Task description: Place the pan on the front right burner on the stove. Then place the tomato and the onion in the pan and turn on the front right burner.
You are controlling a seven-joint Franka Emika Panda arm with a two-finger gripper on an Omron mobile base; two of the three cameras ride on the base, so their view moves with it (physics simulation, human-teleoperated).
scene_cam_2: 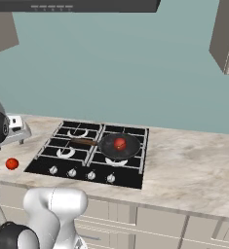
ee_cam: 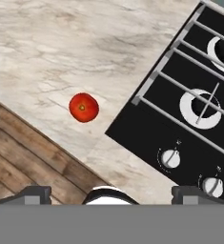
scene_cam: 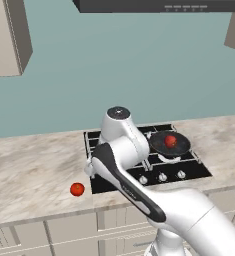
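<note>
Nearest you, the white arm's two-finger gripper [ee_cam: 108,193] hangs released over the marble counter's [scene_cam: 34,165] front edge; the black four-burner stove [scene_cam_2: 130,177] carries the dark wooden-handled pan [scene_cam_2: 119,146] on its front right burner, one red item inside. Centre your jaws over the round red tomato [ee_cam: 83,107] left of the stove before descending.

The robot's white arm [scene_cam: 124,150] covers the left half of the flat black four-burner stove [scene_cam: 189,170] in the left base view. That round dark frying pan [scene_cam_2: 120,146] partly hides a burner, and the hand view's edge crops the cooktop.
</note>
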